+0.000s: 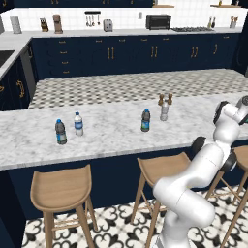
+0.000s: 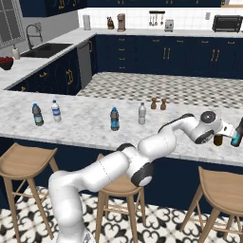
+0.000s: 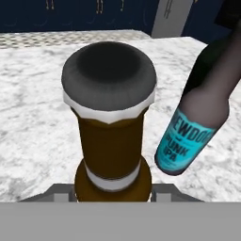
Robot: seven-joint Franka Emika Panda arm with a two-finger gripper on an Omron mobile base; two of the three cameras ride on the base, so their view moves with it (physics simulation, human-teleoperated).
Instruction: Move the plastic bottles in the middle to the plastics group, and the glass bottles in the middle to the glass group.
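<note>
Gripping a slim brown glass bottle [image 3: 112, 141], dark-capped and smooth, the gripper [image 3: 113, 190] stood closed on its body over the speckled marble counter [image 1: 111, 131]; a teal-labelled dark glass bottle [image 3: 197, 117] leaned at its three o'clock. Two plastic bottles, dark [image 1: 145, 120] and pale [image 1: 164, 111], stood mid-counter.

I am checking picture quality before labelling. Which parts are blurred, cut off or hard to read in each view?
Hand view: the brown bottle is very close, its cap soft; the label on the teal bottle is cut by the curve. Left base view: the arm hides the gripper. Right base view: the teal bottle is cropped by the right edge; the small bottles are too small to read.
</note>
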